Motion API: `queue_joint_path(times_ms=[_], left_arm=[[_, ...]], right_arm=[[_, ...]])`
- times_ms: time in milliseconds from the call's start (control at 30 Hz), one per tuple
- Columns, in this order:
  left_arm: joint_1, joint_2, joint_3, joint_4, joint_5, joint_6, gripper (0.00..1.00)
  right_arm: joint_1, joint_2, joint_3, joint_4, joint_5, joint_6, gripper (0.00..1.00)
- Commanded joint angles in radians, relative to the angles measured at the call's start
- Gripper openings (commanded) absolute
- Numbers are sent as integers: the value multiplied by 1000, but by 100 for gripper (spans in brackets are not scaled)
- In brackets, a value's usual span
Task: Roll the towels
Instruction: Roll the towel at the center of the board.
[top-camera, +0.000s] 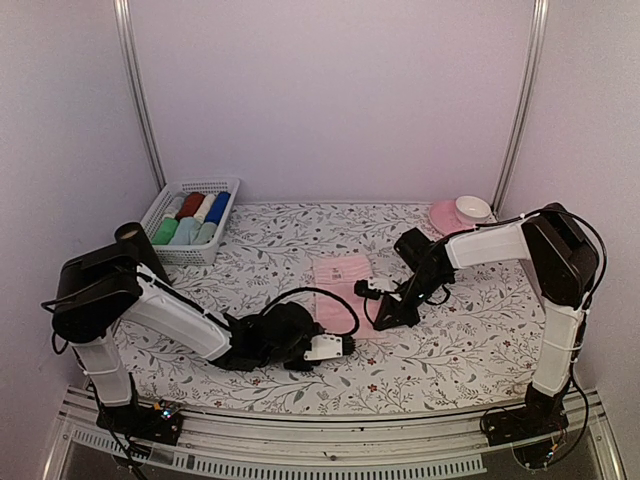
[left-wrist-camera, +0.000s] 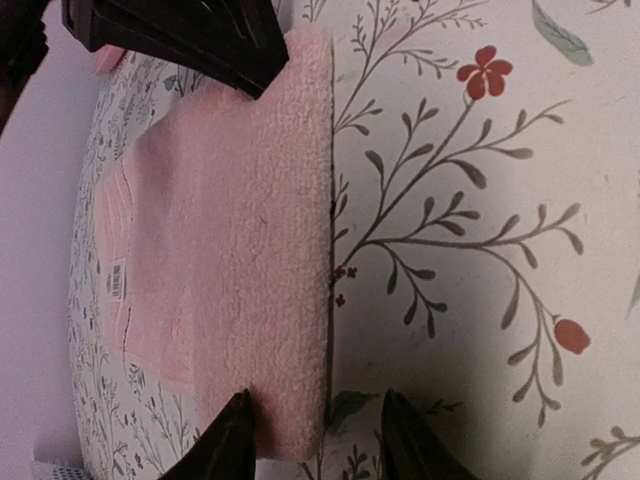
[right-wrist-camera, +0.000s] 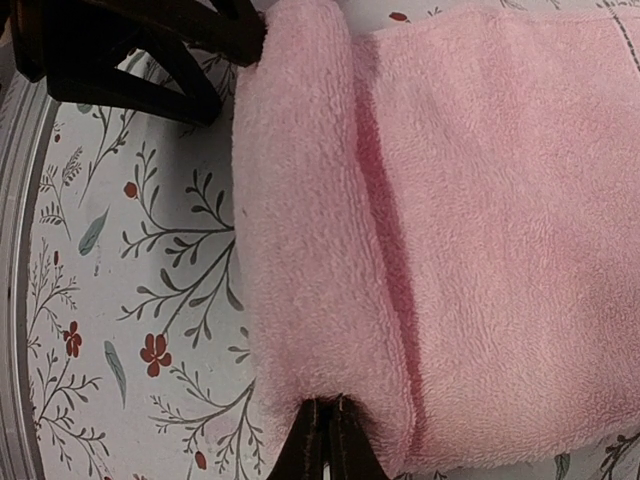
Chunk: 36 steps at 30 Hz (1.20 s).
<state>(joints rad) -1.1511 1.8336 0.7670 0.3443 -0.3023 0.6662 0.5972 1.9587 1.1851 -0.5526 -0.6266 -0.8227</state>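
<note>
Your pink towel (top-camera: 342, 278) lies flat in the middle of the bench (top-camera: 470, 340), with its near edge turned over into a thick fold. Your left fingers (left-wrist-camera: 235, 445) stand partly open and straddle one end of that fold without clamping it. Your right fingers (right-wrist-camera: 310, 450) are pressed together at the other end, tips against the fold. I cannot tell whether they pinch any cloth.
</note>
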Motion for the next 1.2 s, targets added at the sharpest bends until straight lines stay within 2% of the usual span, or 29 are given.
queue_joint_path(times_ms=[0, 233, 500, 733, 933, 1167], left_arm=[[-6, 31, 12, 4, -45, 13, 43], [-11, 1, -31, 72, -49, 44, 44], [-15, 30, -38, 113, -74, 62, 50], [-13, 76, -4, 75, -87, 52, 48], [-11, 96, 13, 35, -87, 44, 38], [5, 98, 37, -25, -71, 8, 19]], right_arm=[[1, 40, 6, -27, 34, -3, 4], [1, 56, 13, -29, 39, -1, 4], [1, 60, 15, -37, 37, 0, 4], [2, 63, 16, -46, 30, -7, 4], [1, 63, 16, -53, 21, -10, 4], [1, 37, 16, -55, 12, -21, 4]])
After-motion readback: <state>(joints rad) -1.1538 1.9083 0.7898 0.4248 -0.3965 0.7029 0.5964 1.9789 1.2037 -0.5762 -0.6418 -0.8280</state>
